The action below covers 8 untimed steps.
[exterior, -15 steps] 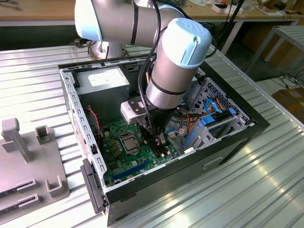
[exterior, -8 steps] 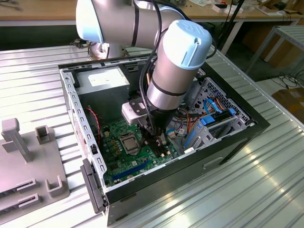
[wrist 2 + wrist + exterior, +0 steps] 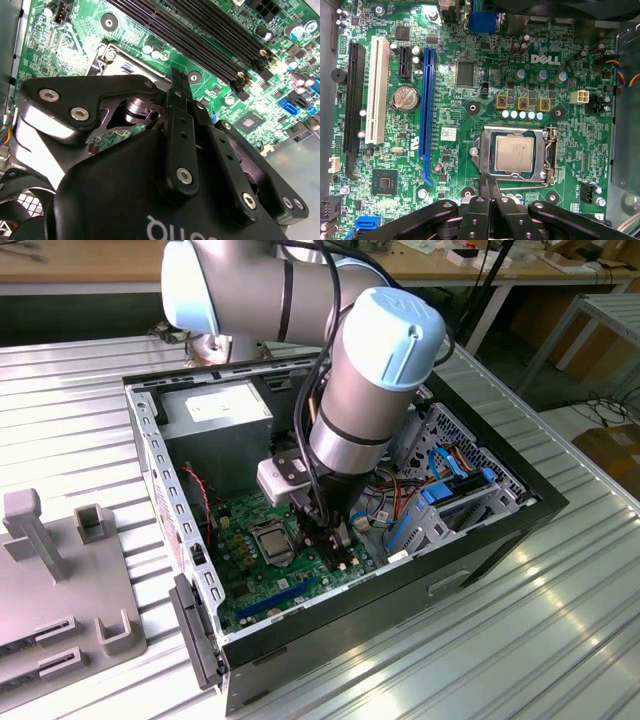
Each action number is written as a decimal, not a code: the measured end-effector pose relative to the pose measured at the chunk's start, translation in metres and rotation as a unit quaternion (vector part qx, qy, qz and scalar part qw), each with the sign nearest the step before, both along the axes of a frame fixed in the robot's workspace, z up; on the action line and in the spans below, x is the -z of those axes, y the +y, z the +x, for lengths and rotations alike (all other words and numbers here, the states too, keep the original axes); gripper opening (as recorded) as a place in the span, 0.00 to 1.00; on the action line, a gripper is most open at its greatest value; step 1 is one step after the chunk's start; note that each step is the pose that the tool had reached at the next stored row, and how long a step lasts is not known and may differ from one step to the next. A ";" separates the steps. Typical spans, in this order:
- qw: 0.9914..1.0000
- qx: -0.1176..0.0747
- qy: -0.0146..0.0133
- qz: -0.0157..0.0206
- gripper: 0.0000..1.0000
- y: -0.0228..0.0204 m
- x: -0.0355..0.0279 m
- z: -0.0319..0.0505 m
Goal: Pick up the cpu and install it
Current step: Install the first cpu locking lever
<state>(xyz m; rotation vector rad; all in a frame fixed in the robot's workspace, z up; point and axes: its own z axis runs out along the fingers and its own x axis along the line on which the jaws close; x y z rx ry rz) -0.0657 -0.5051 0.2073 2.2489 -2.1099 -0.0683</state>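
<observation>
Silvery-faced, the cpu (image 3: 514,154) lies seated inside the metal-framed socket (image 3: 549,156) on the green motherboard (image 3: 470,107), while the tool (image 3: 488,181), fingers pressed together and empty, hovers just beside that socket's edge.

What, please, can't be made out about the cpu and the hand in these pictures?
- Socket in the exterior view: too small to tell if the cpu is latched.
- Cpu edges in the first wrist view: covered by the socket frame.
- Hand tips: seem closed together with nothing between; in the second wrist view its own body hides them.
</observation>
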 end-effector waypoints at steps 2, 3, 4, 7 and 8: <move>1.000 0.000 0.000 0.000 0.11 0.0000 0.0008 0.0001; 1.000 0.000 0.000 -0.001 0.11 0.0000 0.0011 0.0002; 1.000 -0.001 0.000 -0.001 0.11 0.0000 0.0017 0.0004; 1.000 -0.001 0.000 -0.001 0.11 0.0000 0.0025 0.0007; 1.000 -0.001 0.000 -0.001 0.11 0.0000 0.0028 0.0008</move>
